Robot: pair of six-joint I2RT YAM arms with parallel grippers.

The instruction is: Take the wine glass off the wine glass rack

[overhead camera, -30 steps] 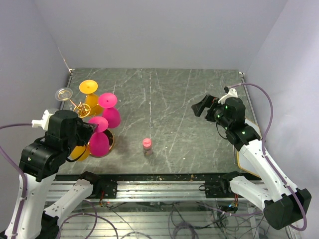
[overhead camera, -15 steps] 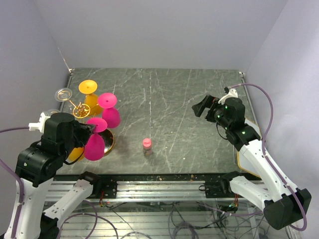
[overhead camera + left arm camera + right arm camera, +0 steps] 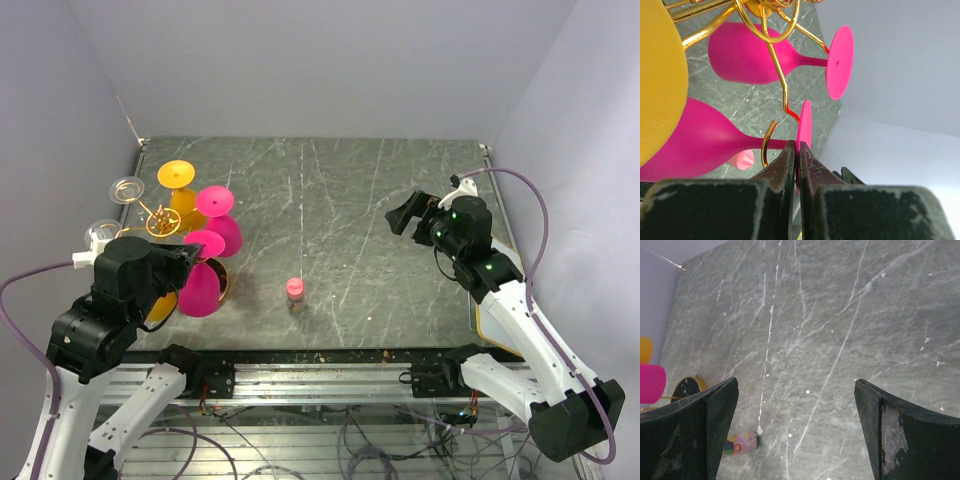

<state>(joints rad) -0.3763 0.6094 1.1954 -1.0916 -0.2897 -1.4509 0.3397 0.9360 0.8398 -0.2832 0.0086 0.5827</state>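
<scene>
Gripper (image 3: 797,148) (left) tighter on wine glass (image 3: 710,142)

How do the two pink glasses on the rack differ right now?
The near pink glass has its foot pinched in the left gripper; the far pink glass is untouched. In the left wrist view the near pink glass shows its foot edge-on, the far pink glass its foot's round face. Both are pink and hang bowl-down from the gold rack.
</scene>
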